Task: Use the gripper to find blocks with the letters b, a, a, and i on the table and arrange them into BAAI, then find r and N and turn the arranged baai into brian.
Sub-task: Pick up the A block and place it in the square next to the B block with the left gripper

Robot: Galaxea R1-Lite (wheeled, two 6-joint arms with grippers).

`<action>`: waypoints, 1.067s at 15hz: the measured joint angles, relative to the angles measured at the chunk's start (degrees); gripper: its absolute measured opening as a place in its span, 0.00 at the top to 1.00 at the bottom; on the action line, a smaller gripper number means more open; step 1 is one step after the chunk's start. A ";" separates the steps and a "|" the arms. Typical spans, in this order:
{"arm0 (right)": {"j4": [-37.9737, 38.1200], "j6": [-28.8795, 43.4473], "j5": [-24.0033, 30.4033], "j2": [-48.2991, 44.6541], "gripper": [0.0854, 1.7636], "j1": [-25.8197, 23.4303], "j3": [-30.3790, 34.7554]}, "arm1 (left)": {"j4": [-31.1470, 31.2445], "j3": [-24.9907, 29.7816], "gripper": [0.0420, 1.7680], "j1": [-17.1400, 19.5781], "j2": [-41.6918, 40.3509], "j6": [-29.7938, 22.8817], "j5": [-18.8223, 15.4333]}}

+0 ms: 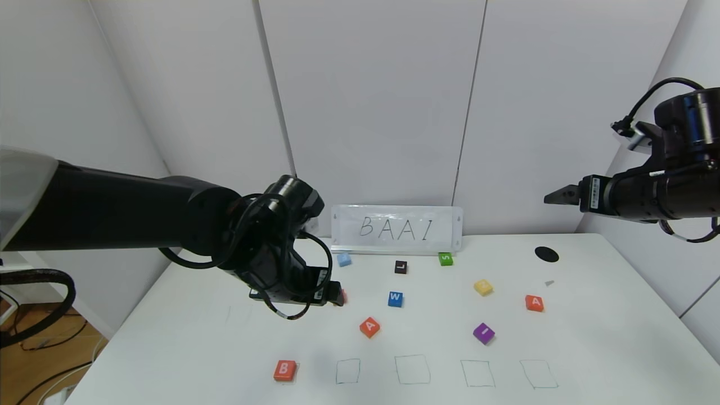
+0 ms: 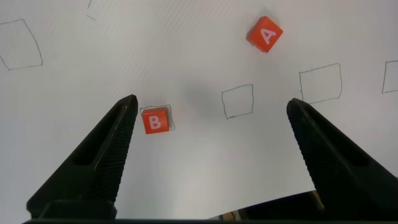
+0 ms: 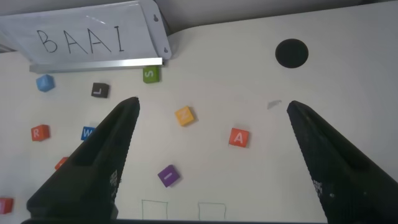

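Landmark = whiteboard sign (image 1: 397,228) reading "BAAI", propped at the far edge of the table (image 1: 607,337).

L gripper (image 2: 211,115) hangs above the table, fwd-left of the sign, pointing down. Fingers spread wide, nothing between them. Its wrist view shows B block (image 2: 155,121) just beside one fingertip (image 2: 129,106), sitting in a pen-drawn square, apart from the finger itself. Same view: one A block (image 2: 265,34) tilted, farther off.

R gripper (image 3: 211,109) is raised well above the table, off to the right of the sign, parked. Fingers wide open, holding nothing.

Task blocks, rel. to sign:
- B block: near edge of table, well fwd-left of the sign, at the left end of the row of drawn squares (image 1: 413,369).
- A block no. 1: fwd of the sign, slightly left of its centre, between sign and drawn row.
- A block no. 2 (image 1: 534,302): fwd-right of the sign, near the black spot (image 1: 547,254).
- I block (image 1: 484,333), purple: fwd-right of the sign, just short of the drawn row.
- R block (image 3: 40,132): orange-red, fwd-left of the sign; in head view mostly hidden behind the L gripper.

Others: light blue block (image 1: 343,259), dark L block (image 1: 400,267) and green S block (image 1: 445,259) just in front of the sign; blue W block (image 1: 395,298) and yellow block (image 1: 483,287) a bit farther fwd. Yellow's letter can't be read.
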 joint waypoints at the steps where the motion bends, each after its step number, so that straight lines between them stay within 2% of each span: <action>1: 0.00 0.02 -0.02 0.04 0.03 0.12 0.07 | 0.11 -1.16 0.03 -0.20 0.88 -0.07 0.00; 5: -0.02 -0.02 -0.13 0.04 0.03 0.22 0.07 | 0.09 -3.77 0.03 -0.30 3.85 -2.16 0.63; 9: 0.09 0.00 -0.24 0.11 0.03 0.50 0.20 | 2.93 -8.18 0.03 -1.97 6.12 -9.44 1.82; 12: 0.22 0.05 -0.35 0.12 0.03 1.33 0.46 | 6.85 -13.64 0.03 -3.30 8.66 -16.36 2.55; 16: 0.22 0.05 -0.46 0.50 0.03 1.66 0.55 | 14.21 -23.02 0.03 -5.53 14.74 -25.12 5.53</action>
